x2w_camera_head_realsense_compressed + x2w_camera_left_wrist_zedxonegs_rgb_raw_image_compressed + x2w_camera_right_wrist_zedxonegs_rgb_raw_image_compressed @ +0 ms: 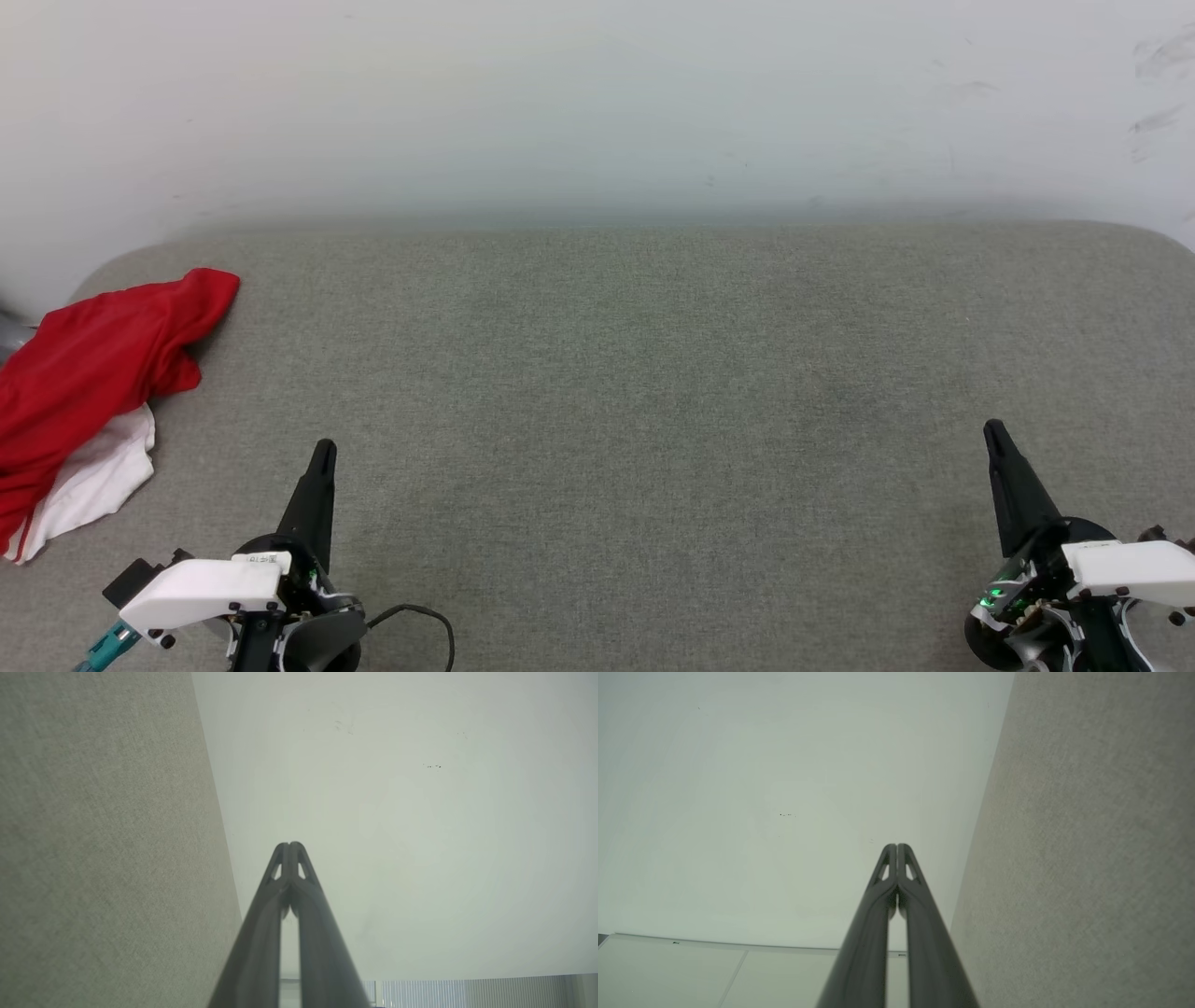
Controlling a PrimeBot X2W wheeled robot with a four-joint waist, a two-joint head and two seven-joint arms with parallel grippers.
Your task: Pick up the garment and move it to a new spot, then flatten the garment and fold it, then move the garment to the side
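Here, the garment (84,373) lies crumpled at the far left of the grey fabric surface (635,420), red over white, cut by the picture's edge.

No print on it can be read, and a small label on the left wrist housing is too small to tell. The left gripper (323,452) and right gripper (994,431) point up from the near corners, fingers pressed together, empty. A pale scuffed wall (597,103) stands behind.

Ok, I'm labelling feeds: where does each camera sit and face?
Head: on the head, looking down at the grey surface, garment left; left gripper and right gripper low, shut.
Left wrist: along the left gripper toward the white wall.
Right wrist: along the right gripper, same white wall.
Shared: wrist views share white wall, grey surface.
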